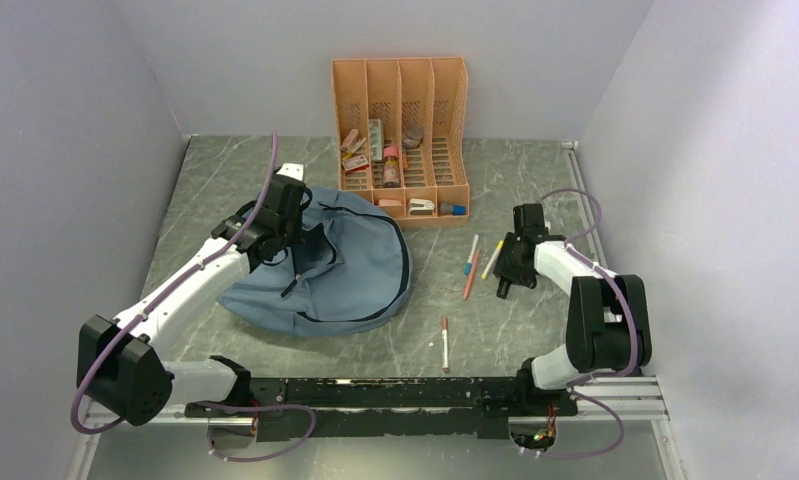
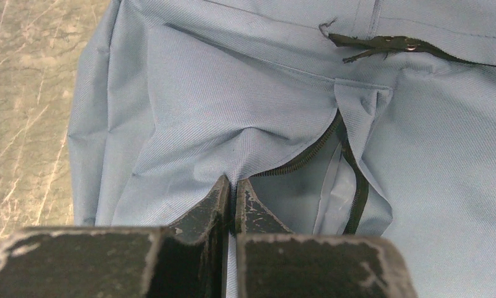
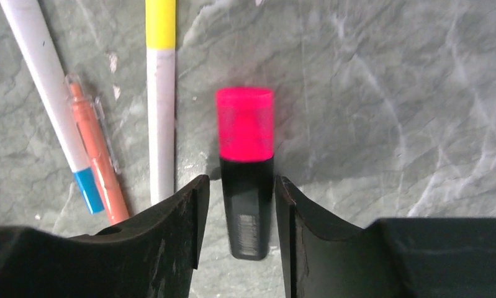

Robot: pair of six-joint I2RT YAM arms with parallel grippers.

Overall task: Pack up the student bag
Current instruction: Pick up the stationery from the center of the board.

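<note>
No text can be read in any view. Pale printing is seen on the black barrel of the pink-capped highlighter point(image 3: 246, 186) in the right wrist view (a small block low on the barrel), but it is too blurred to be made out. Small items in the orange file organizer point(image 1: 449, 130) are shown in the top view; any labels on them are too small to be read.
</note>
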